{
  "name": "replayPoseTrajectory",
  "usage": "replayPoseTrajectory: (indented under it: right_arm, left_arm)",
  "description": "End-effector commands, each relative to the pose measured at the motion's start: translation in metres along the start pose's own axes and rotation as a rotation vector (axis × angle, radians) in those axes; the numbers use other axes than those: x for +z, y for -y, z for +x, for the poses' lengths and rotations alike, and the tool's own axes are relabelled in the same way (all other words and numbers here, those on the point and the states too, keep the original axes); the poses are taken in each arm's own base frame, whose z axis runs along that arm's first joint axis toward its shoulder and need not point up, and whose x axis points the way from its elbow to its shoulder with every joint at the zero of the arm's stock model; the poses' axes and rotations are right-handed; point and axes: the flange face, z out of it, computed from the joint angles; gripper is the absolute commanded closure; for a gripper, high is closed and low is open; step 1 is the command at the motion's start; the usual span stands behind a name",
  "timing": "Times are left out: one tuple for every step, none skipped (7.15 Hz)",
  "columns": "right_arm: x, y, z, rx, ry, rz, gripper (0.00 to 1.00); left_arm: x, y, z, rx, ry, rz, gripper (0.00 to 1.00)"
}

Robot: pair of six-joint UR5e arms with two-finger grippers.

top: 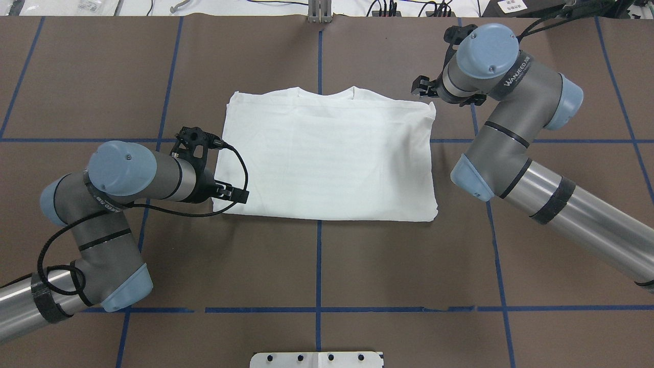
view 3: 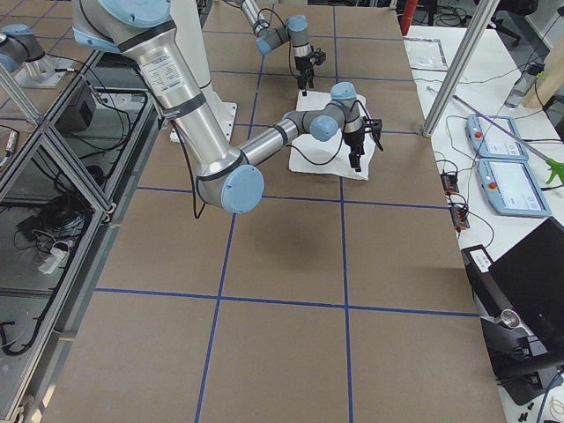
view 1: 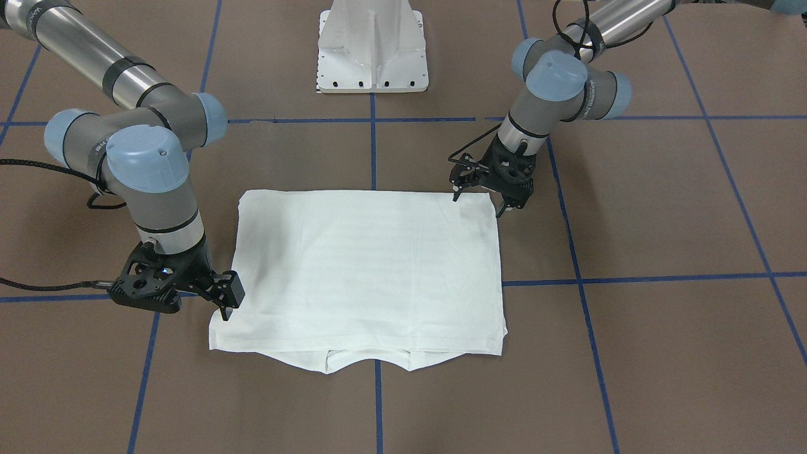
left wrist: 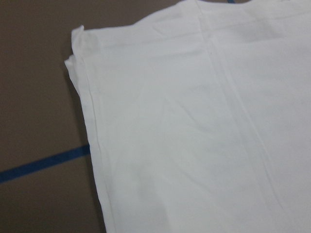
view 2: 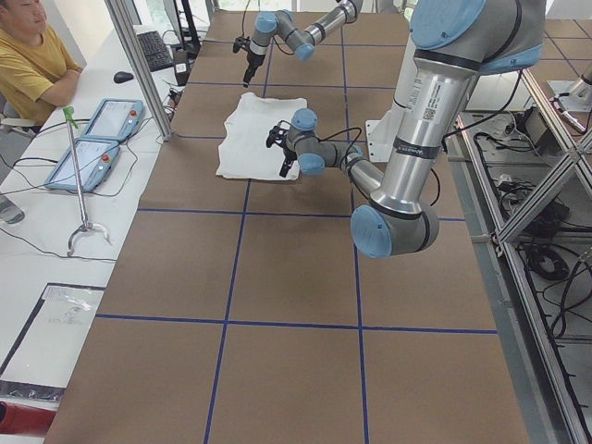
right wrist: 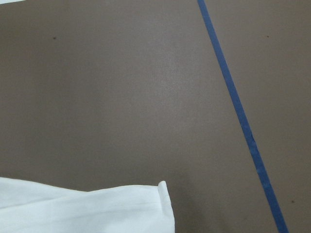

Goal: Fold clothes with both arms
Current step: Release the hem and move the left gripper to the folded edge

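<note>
One shirt (view 1: 369, 265), seemingly folded; two hands (view 1: 478, 207) (view 1: 217, 301)

Shirt (view 1: 369, 265): white cloth, matt, soft, faintly creased along its seams. Tabletop (view 1: 662, 208): brown, matt, smooth covering, lined with blue tape (view 1: 637, 278). Arms (top: 577, 214): silver metal tubes with a slight sheen, grey joints, light-blue satin caps. Left pincer (view 1: 477, 205) and right pincer (view 1: 222, 306): black, matt. Base (view 1: 373, 50): white glossy metal.

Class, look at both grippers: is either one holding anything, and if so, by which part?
Nothing appears held. The shirt lies flat; the left gripper hangs open at one corner, the right gripper beside the opposite corner, also open.
</note>
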Motion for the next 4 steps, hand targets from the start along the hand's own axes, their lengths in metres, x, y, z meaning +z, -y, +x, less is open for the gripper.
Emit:
replayPoseTrajectory:
  right_arm:
    - [-0.0002, -0.0001, -0.0011, -0.001, 0.001, 0.000, 0.00]
    - [0.0005, -0.0003, -0.0002, 0.000, -0.001, 0.000, 0.00]
    - [-0.0002, -0.0001, -0.0011, -0.001, 0.001, 0.000, 0.00]
    - [-0.0006, -0.0010, -0.0020, -0.002, 0.002, 0.000, 0.00]
  left_arm:
    - [0.0030, -0.0080, -0.0044, -0.121, 0.011, -0.002, 0.24]
    - [0.0052, -0.0115, -0.0013, -0.148, 0.012, -0.002, 0.27]
    - [0.0065, -0.0128, -0.0013, -0.147, 0.020, 0.008, 0.27]
    - [0.0068, -0.0133, -0.0008, -0.148, 0.020, 0.008, 0.31]
